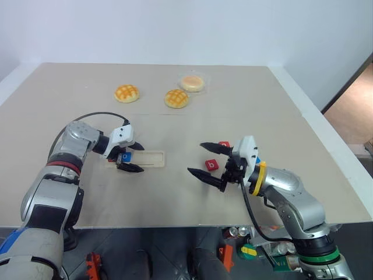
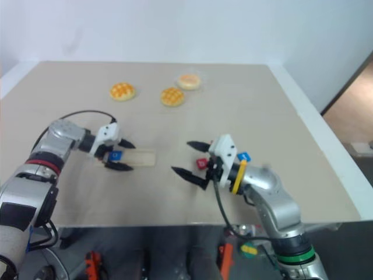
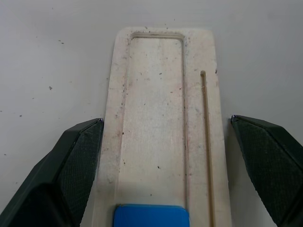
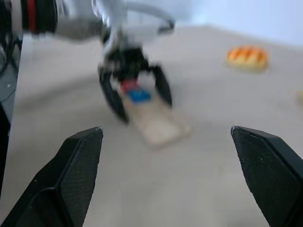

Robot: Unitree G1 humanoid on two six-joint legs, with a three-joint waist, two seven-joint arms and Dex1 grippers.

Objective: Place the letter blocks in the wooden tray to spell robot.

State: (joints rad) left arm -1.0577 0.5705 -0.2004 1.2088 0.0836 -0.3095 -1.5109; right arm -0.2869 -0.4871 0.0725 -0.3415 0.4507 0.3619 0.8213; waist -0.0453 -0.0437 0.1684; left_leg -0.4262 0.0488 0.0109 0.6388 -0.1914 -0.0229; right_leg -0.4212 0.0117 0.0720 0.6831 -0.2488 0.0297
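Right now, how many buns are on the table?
3, all on the far side: a left bun, a middle bun, and a paler bun in clear wrap just right of it. None looks hidden.

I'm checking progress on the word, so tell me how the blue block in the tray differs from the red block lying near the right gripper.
The blue block sits inside the wooden tray, at the end by the left gripper, whose open jaws straddle that end. The red block lies loose on the table, outside the tray, beside the open right gripper. They differ in colour. Both are small flat tiles, and neither is held.
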